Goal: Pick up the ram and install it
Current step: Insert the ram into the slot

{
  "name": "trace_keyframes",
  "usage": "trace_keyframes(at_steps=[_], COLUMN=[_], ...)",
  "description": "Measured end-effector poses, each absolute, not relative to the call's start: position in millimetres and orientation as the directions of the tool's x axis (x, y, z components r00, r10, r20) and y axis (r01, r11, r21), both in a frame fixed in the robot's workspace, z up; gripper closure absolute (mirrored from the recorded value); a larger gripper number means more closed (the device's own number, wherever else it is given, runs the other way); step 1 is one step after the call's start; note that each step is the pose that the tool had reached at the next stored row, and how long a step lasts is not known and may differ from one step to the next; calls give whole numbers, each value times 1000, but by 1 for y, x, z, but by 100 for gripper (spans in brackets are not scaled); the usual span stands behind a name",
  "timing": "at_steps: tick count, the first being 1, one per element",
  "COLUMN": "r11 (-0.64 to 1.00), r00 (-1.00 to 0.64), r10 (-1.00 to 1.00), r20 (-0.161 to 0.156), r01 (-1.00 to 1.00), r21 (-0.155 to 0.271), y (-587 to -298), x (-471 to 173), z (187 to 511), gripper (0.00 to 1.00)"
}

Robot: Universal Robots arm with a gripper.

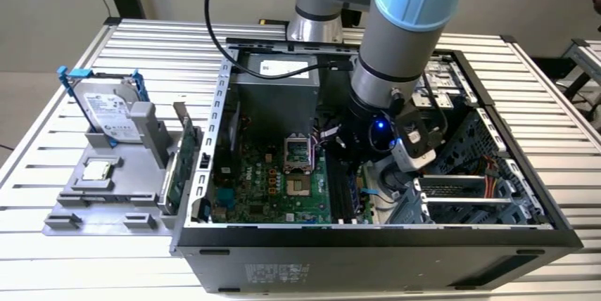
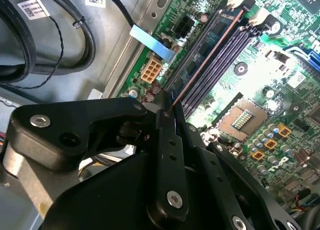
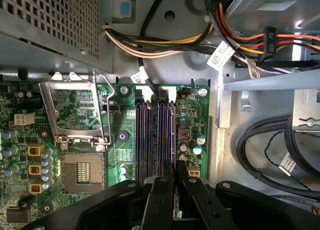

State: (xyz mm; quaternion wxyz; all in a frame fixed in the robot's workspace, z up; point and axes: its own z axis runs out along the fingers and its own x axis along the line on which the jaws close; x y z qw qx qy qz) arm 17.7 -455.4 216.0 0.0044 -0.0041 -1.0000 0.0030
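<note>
The arm reaches down into the open computer case (image 1: 376, 234), and my gripper (image 1: 353, 166) hangs over the black memory slots (image 3: 144, 140) of the green motherboard (image 1: 267, 188). In both wrist views the ram (image 2: 207, 57) shows edge-on as a thin line along the slot nearest the board's edge. It runs from the white latches (image 3: 167, 93) back to my gripper (image 3: 175, 176). The black fingers (image 2: 168, 140) are shut on the ram's middle. How deep it sits in the slot is hidden.
The processor socket (image 3: 82, 172) with its raised metal frame lies beside the slots. Bundled cables (image 3: 165, 40) and black hoses (image 2: 45, 45) crowd the case wall. Outside the case, a grey holder (image 1: 103, 199) carries a hard drive in a blue frame (image 1: 101, 107) and a green expansion card (image 1: 188, 153).
</note>
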Motion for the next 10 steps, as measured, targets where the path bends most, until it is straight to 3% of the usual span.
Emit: trace_keyframes(at_steps=[10], r11=[1000], r00=[-1000], r10=[30], r20=[9], r01=[30], r21=[-6], y=[-455], x=[16], z=[211], gripper=[100])
